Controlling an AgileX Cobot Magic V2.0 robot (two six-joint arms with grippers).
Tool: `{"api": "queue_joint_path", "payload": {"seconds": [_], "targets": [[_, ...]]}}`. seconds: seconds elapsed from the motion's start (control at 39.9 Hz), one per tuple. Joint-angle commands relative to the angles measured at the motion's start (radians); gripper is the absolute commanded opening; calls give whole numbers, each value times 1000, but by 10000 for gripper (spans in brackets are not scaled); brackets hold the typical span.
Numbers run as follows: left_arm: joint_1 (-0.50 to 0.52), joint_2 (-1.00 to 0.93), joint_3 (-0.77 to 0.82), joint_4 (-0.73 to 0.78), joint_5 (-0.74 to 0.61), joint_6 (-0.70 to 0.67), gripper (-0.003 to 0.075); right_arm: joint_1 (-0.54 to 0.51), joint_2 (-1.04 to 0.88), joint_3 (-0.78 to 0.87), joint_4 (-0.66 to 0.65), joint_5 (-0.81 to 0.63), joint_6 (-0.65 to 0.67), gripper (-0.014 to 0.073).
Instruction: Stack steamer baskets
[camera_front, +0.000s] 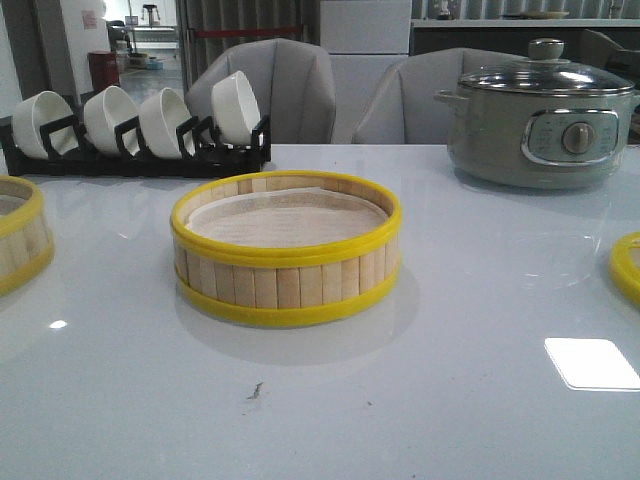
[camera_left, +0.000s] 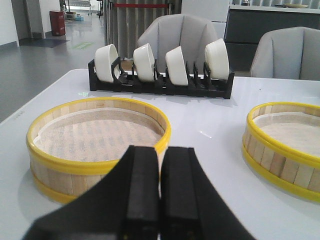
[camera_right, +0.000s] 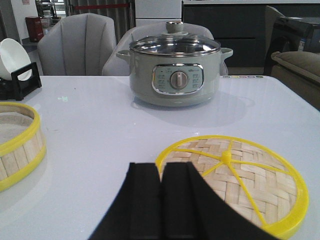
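Sitting upright, steamer baskets (camera_front: 286, 250) — slatted, yellow-rimmed, paper-lined.

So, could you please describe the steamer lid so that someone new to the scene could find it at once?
Start at the grey-green pot with the glass lid at the table's far right. Nearer the robot than the pot, by the right edge, lies the steamer lid. Unlike the two baskets with slat walls and paper liners, it is a flat woven disc with yellow spokes and a yellow rim.
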Motion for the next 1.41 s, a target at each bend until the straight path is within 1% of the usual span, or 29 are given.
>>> {"api": "queue_joint_path", "payload": {"seconds": [0.0, 1.1, 1.25, 1.38], "targets": [[0, -12, 1, -2, -90, 2, 95, -8, -21, -15, 0, -84, -6, 29], [0, -12, 1, -2, -90, 2, 95, -8, -21, -15, 0, -84, -6, 29], [0, -12, 0, 17, -93, 2, 95, -8, -21, -15, 0, -84, -6, 29], [-16, 52, -48, 17, -86, 2, 95, -8, -21, -15, 0, -84, -6, 29]]}}
